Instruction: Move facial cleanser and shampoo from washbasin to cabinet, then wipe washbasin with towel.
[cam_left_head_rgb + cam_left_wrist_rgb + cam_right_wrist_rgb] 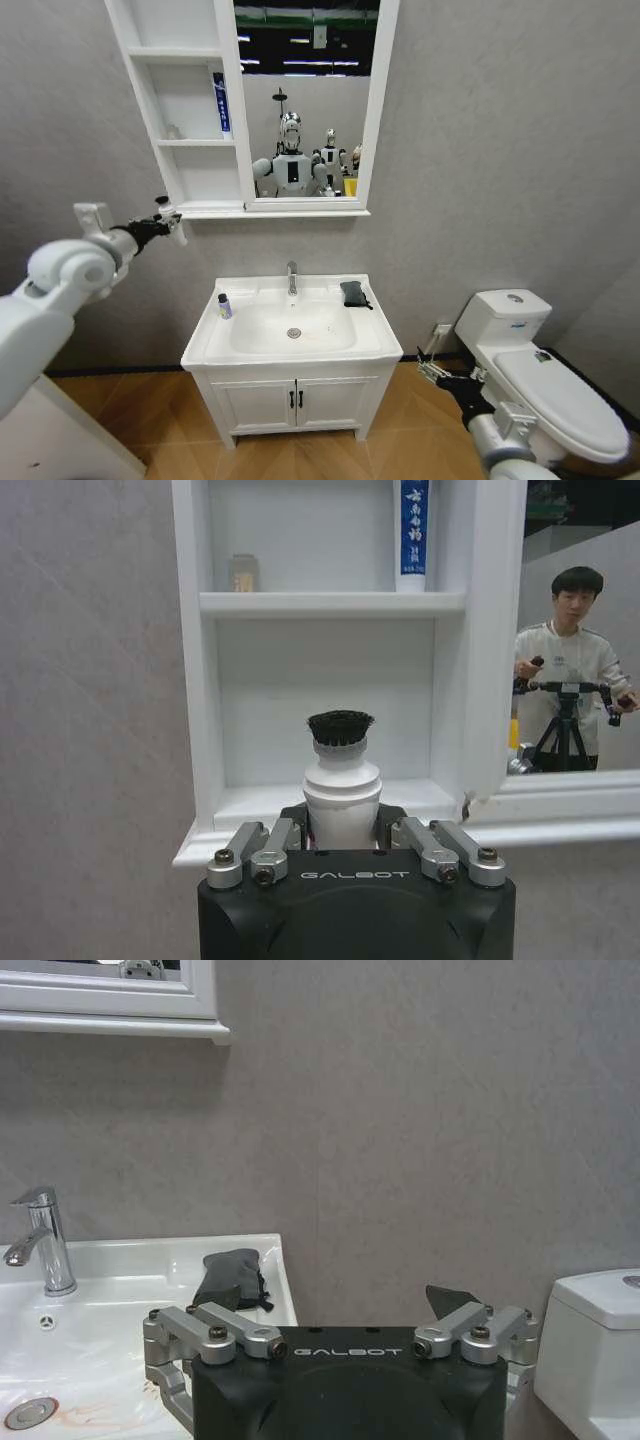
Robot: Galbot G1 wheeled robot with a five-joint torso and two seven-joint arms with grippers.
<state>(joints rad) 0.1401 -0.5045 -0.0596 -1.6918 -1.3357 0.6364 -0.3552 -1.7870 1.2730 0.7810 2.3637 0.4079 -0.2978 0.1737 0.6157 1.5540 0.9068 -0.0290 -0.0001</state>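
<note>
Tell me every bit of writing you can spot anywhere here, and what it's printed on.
"GALBOT": on the black housing of the left pincer, which grips a white bottle before the cabinet.
"GALBOT": on the housing of the right pincer, open and low beside the washbasin.
Blue tube on the cabinet shelf: white vertical characters, too small to read.
Toilet tank: small blue mark, unreadable.
Small bottle on the washbasin: label unreadable.
</note>
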